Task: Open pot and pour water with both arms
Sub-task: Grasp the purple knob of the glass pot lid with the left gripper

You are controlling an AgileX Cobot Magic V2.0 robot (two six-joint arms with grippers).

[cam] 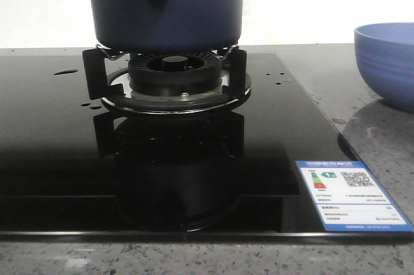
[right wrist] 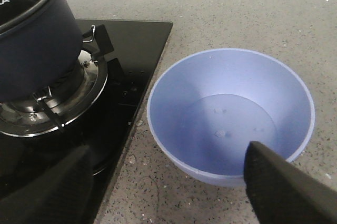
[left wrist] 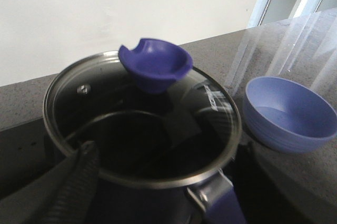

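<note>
The dark navy pot (cam: 168,16) stands on the gas burner's grate (cam: 94,71). It also shows in the right wrist view (right wrist: 31,50). A glass lid (left wrist: 105,103) with a steel rim and a blue hollow knob (left wrist: 155,63) lies on it. The pot's blue handle (left wrist: 221,203) points toward my left gripper (left wrist: 168,197), which hovers over the lid, open and empty; both fingers show. My right gripper (right wrist: 166,150) is open and empty above the counter at the light-blue bowl's near rim. Water shows as small drops on the cooktop (cam: 65,72).
A light-blue ribbed bowl (cam: 388,61) stands on the grey stone counter right of the black glass cooktop (cam: 52,158); a few drops lie inside the bowl (right wrist: 220,133). A blue and white label (cam: 352,194) sticks to the cooktop's front right corner.
</note>
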